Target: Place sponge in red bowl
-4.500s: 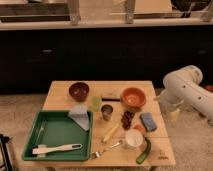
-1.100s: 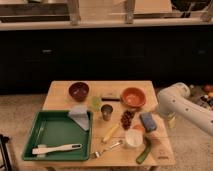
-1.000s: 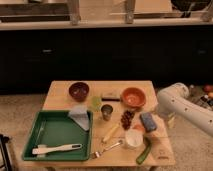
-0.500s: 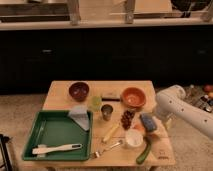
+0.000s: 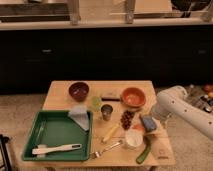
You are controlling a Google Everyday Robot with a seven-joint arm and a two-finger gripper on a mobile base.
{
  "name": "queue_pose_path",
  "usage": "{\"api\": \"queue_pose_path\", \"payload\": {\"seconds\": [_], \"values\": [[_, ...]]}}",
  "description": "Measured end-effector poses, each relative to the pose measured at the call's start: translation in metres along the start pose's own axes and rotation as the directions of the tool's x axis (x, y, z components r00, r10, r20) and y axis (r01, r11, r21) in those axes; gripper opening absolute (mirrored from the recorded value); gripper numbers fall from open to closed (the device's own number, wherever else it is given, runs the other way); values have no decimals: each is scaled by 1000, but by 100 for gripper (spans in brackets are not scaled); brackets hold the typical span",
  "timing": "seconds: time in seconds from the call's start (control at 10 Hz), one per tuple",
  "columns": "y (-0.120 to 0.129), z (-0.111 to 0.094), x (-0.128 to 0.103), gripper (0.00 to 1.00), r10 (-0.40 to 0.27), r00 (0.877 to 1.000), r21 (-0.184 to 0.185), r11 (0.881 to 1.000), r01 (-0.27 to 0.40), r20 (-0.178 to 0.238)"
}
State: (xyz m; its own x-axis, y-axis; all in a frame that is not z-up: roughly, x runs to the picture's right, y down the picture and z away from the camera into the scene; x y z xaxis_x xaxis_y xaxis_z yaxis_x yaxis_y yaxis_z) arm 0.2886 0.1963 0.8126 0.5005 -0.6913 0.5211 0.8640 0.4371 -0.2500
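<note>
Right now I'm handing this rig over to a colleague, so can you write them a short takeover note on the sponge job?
The pincer is at the right edge of the table, right beside the sponge. Whether it grips anything cannot be told.
The sponge, blue, lies on the table near the right edge.
The orange-red bowl sits just behind the sponge. The dark red bowl is at the back left. Neither holds the sponge.
Done: the arm is at the sponge.
Left: grasp (whether that is done cannot be told), lift, carry to the red bowl, release.

The arm (image 5: 181, 106) hides most of the end effector (image 5: 154, 119) beside the sponge (image 5: 148, 123).
</note>
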Motion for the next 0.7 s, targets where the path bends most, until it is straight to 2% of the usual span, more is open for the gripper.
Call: {"api": "queue_pose_path", "payload": {"seconds": [0.3,0.7], "values": [[-8,2,0,80,-101,994,20,995,101,29],[-8,20,3,80,-223,970,22,975,222,94]]}}
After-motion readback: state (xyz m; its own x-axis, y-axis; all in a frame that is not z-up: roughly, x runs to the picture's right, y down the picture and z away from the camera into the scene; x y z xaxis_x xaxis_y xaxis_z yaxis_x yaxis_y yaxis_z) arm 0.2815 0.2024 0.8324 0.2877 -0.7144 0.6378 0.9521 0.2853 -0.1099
